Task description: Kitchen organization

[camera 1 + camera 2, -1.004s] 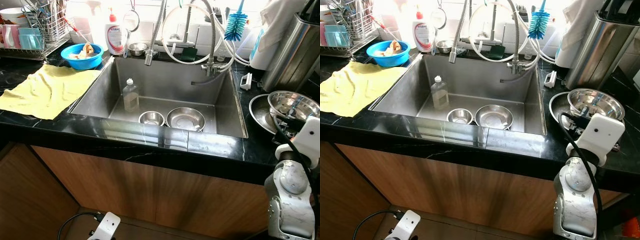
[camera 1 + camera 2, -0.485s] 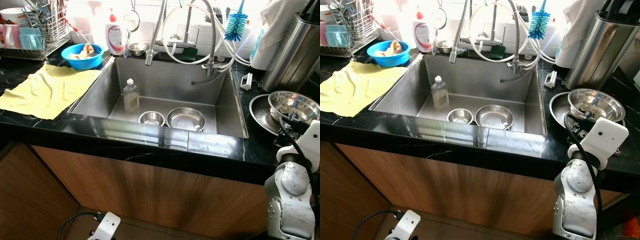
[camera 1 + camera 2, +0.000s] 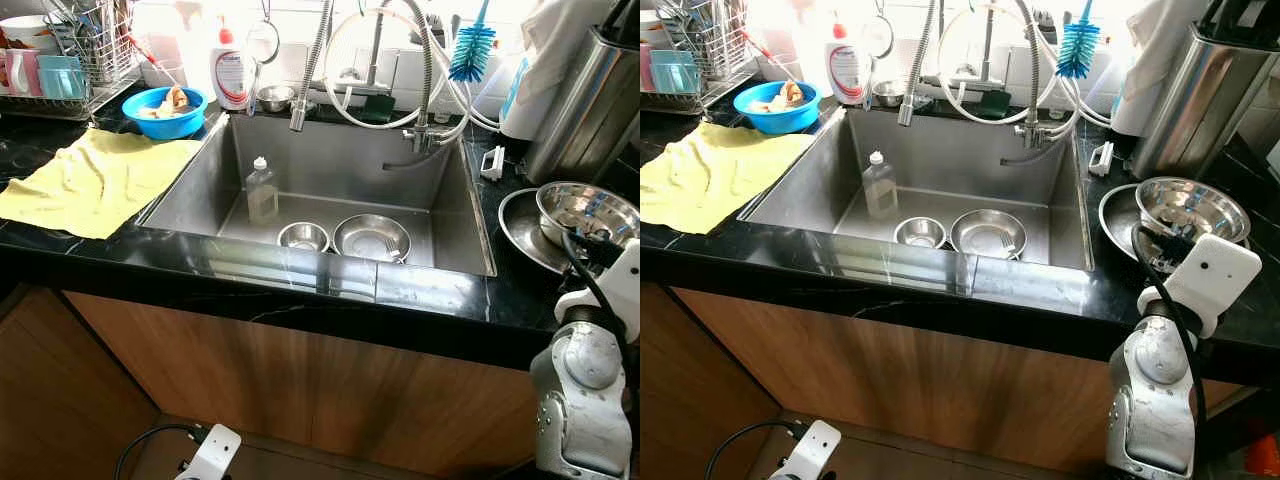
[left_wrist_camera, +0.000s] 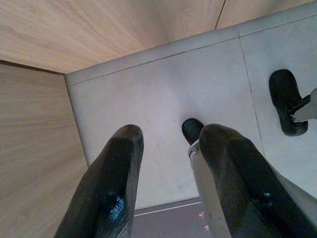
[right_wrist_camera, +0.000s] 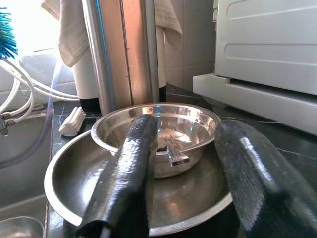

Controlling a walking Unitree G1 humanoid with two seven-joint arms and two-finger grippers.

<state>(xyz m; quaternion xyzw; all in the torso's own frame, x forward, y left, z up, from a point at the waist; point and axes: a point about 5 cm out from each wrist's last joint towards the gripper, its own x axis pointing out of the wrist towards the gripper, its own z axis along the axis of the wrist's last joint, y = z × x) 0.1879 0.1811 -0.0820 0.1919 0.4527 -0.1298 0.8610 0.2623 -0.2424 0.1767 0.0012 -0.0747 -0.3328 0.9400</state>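
The sink (image 3: 330,180) is brushed steel, its two small bowls (image 3: 371,237) shinier. The countertop (image 3: 300,295) is glossy black veined stone, the cabinet front (image 3: 300,385) smooth wood grain, the yellow cloth (image 3: 90,180) soft, matt (and creased). The stacked bowls (image 5: 153,126) gleam mirror-bright.

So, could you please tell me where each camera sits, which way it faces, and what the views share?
Left eye view: on the head, looking forward and down at the sink and black counter; right arm at lower right.
Right eye view: its stereo twin, same scene, shifted slightly.
Left wrist view: on the idle left arm, looking down its open left tool at pale floor tiles.
Right wrist view: looking along the open right tool at stacked steel bowls.
Shared: the eye views also show those bowls.
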